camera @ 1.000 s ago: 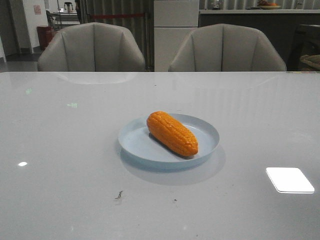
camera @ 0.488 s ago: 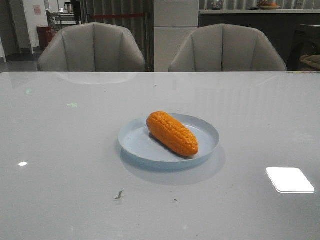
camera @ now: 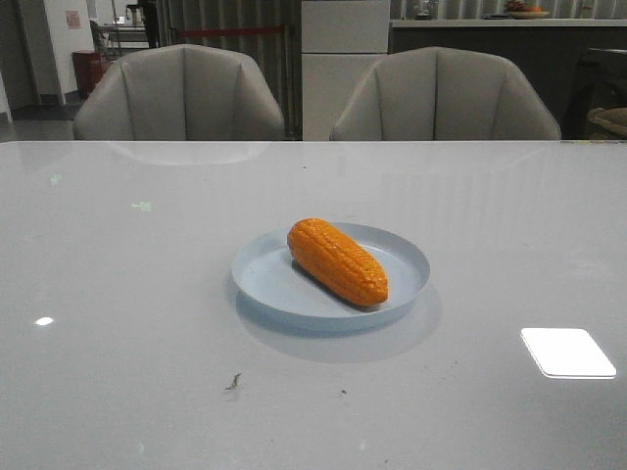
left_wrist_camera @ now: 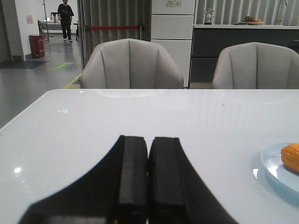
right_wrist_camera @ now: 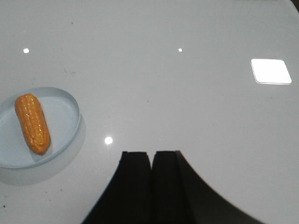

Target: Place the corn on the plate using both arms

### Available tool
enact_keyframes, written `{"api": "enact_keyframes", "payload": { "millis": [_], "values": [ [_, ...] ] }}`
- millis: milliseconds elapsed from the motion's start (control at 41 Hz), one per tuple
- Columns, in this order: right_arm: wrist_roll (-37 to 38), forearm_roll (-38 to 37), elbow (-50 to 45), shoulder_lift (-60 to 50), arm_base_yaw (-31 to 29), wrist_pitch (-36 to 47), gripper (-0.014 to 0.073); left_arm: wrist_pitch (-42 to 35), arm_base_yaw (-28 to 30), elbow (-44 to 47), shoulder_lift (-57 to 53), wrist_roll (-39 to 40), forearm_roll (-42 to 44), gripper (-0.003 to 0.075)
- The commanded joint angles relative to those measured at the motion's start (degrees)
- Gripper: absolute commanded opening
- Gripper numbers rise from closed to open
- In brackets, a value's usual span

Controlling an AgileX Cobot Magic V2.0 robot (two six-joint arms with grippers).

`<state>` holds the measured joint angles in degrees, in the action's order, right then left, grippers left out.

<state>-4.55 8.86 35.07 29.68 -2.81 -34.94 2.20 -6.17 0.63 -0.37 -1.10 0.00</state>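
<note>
The orange corn (camera: 337, 260) lies on the pale blue plate (camera: 265, 279) at the middle of the table, slanting from far left to near right. It also shows in the right wrist view (right_wrist_camera: 32, 122) on the plate (right_wrist_camera: 63, 116), and its tip shows in the left wrist view (left_wrist_camera: 291, 156) on the plate's edge (left_wrist_camera: 271, 163). My left gripper (left_wrist_camera: 148, 140) is shut and empty, well to the left of the plate. My right gripper (right_wrist_camera: 152, 155) is shut and empty, well to the right of the plate. Neither gripper shows in the front view.
Two grey chairs (camera: 181, 93) (camera: 446, 95) stand behind the table's far edge. A bright light reflection (camera: 568, 352) lies on the glossy table at the near right. Small dark specks (camera: 233, 382) mark the table in front of the plate.
</note>
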Motion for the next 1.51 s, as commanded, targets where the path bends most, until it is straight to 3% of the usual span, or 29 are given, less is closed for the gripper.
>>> {"api": "enact_keyframes", "payload": {
  "millis": [0,220,439,732,1488],
  "values": [
    [-0.4,3.1,-2.5,-3.6,-0.2,9.7,0.0056,-4.4,-0.4,2.2,-1.2,0.5,0.0,0.0094],
    [2.7,3.9,-14.4,-14.0,-0.2,22.9,0.0056,-4.4,-0.4,2.2,-1.2,0.5,0.0,0.0094],
    [9.3,-1.9,-24.2,-22.3,-0.2,31.6,0.0056,-4.4,-0.4,2.2,-1.2,0.5,0.0,0.0094],
    [10.7,-4.3,-35.6,-31.7,2.1,34.9,0.0056,-4.4,-0.4,2.2,-1.2,0.5,0.0,0.0094],
    [10.7,-4.3,-35.5,-31.7,2.6,32.9,0.0056,-4.4,-0.4,2.2,-1.2,0.5,0.0,0.0094]
  ]
}}
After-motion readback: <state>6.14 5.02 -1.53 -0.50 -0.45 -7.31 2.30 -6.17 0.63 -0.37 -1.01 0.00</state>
